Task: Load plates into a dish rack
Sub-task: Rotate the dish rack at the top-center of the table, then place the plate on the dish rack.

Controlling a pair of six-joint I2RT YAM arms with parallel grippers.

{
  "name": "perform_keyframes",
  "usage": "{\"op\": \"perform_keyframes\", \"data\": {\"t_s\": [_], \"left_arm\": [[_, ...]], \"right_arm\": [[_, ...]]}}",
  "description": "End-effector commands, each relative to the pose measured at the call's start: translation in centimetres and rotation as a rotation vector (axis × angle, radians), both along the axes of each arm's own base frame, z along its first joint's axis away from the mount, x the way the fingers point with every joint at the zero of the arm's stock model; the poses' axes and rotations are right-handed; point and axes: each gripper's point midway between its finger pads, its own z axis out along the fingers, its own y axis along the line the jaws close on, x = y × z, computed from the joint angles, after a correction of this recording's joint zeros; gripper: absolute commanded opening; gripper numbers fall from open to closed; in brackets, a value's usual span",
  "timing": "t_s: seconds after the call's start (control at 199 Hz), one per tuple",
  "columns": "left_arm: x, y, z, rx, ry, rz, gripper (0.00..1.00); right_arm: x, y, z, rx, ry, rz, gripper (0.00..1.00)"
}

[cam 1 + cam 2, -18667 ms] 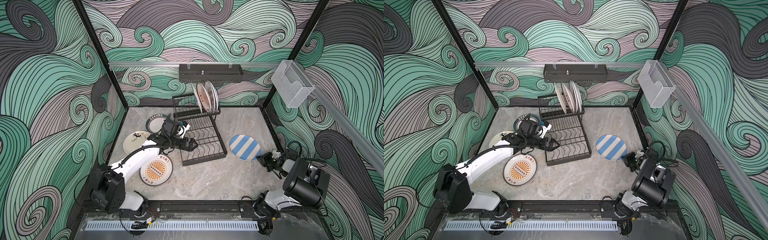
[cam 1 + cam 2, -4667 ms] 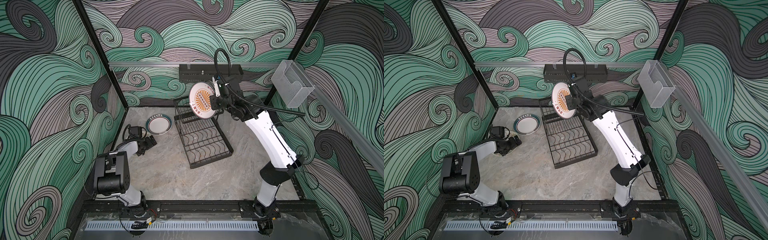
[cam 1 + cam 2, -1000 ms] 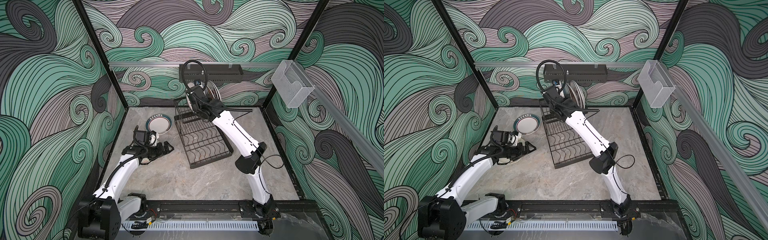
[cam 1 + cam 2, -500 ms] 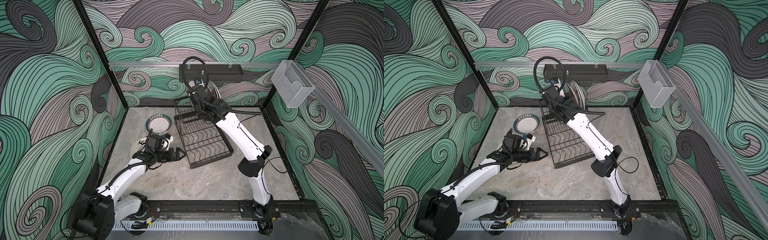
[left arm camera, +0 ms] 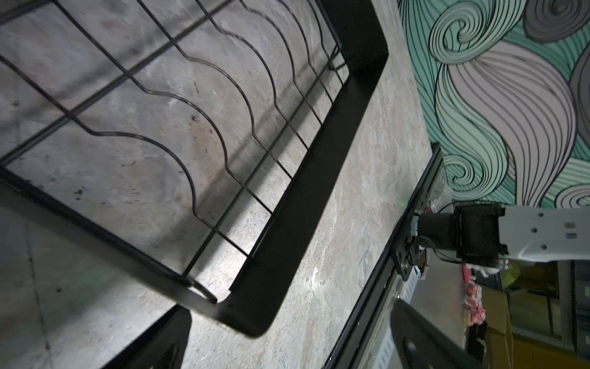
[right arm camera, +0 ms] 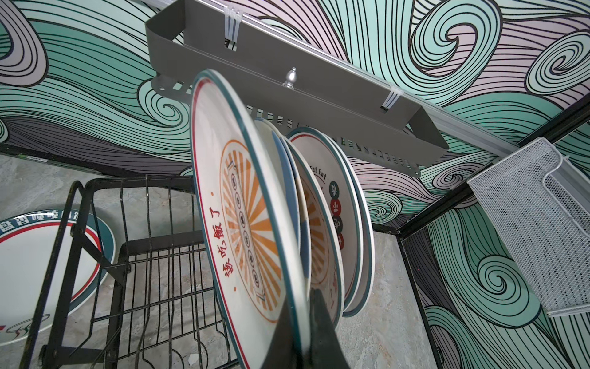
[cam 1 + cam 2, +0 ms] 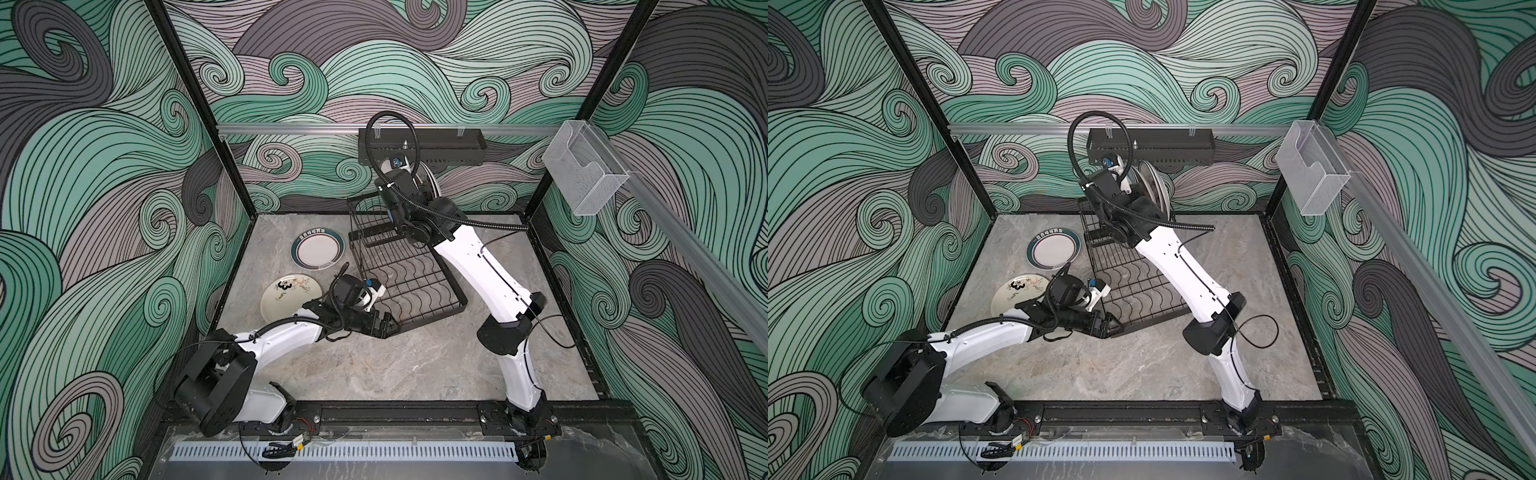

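Left claw (image 7: 388, 328) gapes empty at the near corner of the dish rack (image 7: 409, 286) in a top view; a teal-rimmed plate (image 7: 318, 253) and a whitish plate (image 7: 286, 297) lie on the tabletop (image 7: 374, 365) behind it. Left wrist: that corner sits just ahead of the spread fingers (image 5: 424, 338). Right wrist: right claw (image 6: 303, 297) pinches the rim of the orange-sunburst plate (image 6: 245, 223), upright among racked plates (image 6: 344, 207); seating it seems the step, next a clean release.
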Motion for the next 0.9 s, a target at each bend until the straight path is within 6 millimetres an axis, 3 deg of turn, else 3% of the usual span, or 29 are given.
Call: {"op": "perform_keyframes", "data": {"t_s": [0.0,0.07,0.141,0.563,0.895], "left_arm": [[0.8,-2.2,2.0,-0.034,-0.105,-0.069,0.99],[0.7,-2.9,2.5,-0.045,-0.123,-0.088,0.99],[0.6,-3.6,1.4,-0.027,-0.102,-0.106,0.99],[0.4,-5.6,1.3,-0.027,-0.11,-0.153,0.99],[-0.3,-4.4,1.7,0.005,-0.144,-0.161,0.99]], "right_arm": [[-0.6,-0.8,2.1,0.037,-0.049,-0.019,0.0],[-0.6,-0.6,2.1,0.036,-0.047,-0.013,0.0],[-0.6,-0.6,2.0,0.03,-0.045,-0.011,0.0],[-1.0,0.8,1.5,0.012,-0.022,0.045,0.0],[-1.5,1.9,4.6,0.004,-0.1,0.097,0.0]]}}
